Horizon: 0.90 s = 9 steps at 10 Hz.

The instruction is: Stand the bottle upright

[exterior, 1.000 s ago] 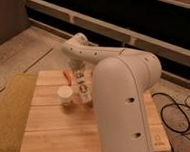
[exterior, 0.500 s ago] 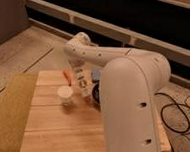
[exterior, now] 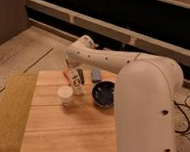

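Your gripper (exterior: 75, 70) sits at the top of the bottle (exterior: 78, 84), which stands nearly upright, leaning slightly, on the wooden table (exterior: 68, 131) between the white cup (exterior: 65, 95) and the dark bowl (exterior: 105, 95). You cannot tell whether it grips the bottle.

We count one bottle (exterior: 78, 83), one white cup (exterior: 65, 94), one dark bowl (exterior: 105, 95), one desk (exterior: 58, 130), one gripper (exterior: 74, 70) over its far side.
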Each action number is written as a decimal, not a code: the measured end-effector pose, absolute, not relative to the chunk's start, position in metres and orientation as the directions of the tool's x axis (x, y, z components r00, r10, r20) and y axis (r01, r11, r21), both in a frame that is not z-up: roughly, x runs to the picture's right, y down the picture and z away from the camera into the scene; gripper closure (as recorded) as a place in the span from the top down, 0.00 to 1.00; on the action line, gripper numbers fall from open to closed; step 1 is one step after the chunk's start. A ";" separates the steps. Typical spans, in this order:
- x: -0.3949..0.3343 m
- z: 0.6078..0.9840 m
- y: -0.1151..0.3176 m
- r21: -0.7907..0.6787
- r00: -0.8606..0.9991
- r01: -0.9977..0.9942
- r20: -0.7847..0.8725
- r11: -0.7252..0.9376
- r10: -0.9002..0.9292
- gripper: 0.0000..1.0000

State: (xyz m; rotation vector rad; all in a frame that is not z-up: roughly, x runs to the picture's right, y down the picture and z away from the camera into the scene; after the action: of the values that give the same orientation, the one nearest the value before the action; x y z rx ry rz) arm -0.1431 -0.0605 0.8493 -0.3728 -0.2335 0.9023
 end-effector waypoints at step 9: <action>-0.163 0.792 -0.066 -0.479 0.714 -0.412 0.359 0.775 0.601 0.00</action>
State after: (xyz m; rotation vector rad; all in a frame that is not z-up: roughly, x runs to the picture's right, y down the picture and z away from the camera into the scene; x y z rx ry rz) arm -0.1634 -0.0663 0.7922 -0.3834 -0.5271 0.5766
